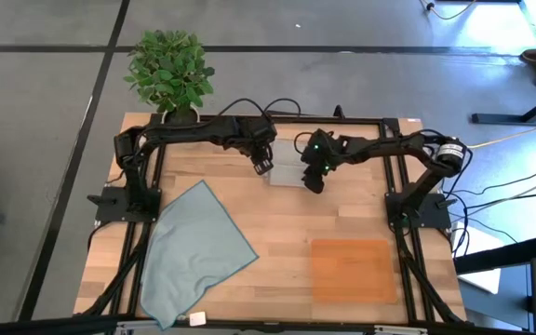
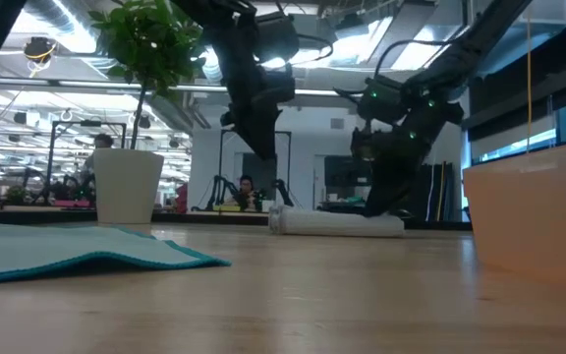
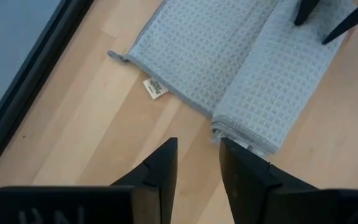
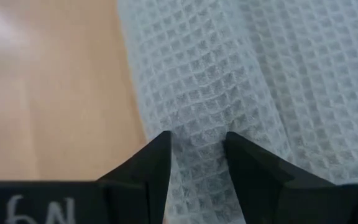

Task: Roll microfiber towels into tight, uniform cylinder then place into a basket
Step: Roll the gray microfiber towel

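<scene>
Grey waffle-weave towel half rolled; right gripper open over roll, left gripper hovering, fingers apart.

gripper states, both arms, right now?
Left gripper: open, empty, just above the end of the grey towel.
Right gripper: part open, astride that grey towel's rolled part.

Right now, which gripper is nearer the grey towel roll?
Right. The right gripper sits down on the grey towel roll, its fingers astride the cloth; the left gripper hovers open just off the roll's end.
</scene>
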Controlling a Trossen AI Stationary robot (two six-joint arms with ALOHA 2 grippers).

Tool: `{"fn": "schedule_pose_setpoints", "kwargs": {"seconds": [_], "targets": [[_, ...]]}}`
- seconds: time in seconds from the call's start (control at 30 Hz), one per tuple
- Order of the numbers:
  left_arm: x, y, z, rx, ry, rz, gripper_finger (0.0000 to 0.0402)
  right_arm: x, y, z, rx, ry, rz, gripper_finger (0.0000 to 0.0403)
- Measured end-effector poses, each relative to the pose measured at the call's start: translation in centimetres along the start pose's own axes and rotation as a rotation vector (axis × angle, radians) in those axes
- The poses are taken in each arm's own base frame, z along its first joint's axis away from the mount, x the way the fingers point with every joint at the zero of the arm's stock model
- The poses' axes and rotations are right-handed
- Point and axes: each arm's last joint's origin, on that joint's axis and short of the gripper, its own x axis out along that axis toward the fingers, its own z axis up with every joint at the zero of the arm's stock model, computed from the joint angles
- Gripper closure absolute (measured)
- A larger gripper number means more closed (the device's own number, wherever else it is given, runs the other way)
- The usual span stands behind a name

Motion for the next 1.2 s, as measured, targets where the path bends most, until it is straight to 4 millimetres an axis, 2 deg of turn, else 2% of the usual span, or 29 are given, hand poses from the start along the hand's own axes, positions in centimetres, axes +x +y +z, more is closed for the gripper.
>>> {"fn": "schedule_pose_setpoints", "kwargs": {"seconds": [0.13,0.27,0.37,0.53,0.73,1.2], "targets": [[0.0,0.0,0.0,0.001,0.004,0.000,0.0293,-1.7,0.9,1.7,-0.078,0.012,0.058,0.0249],[-0.2,0.0,-0.2,0.003,0.018,0.002,0.0293,-2.8,2.1,1.3,-0.250,0.082,0.096,0.0249],[-0.3,-0.2,-0.3,-0.002,0.023,0.000,0.0293,-2.5,3.0,0.5,-0.361,0.109,0.114,0.0249],[-0.5,-1.0,-0.6,0.017,0.040,-0.007,0.0293,-1.3,4.0,-0.3,-0.496,0.082,0.039,0.0249],[-0.6,-1.8,-0.8,0.038,0.039,-0.017,0.0293,-0.8,3.9,-0.9,-0.517,0.068,-0.011,0.0249],[-0.6,-1.9,-0.8,0.036,0.035,-0.018,0.0293,0.7,2.9,-4.3,-0.529,0.069,-0.117,0.0249]]}}
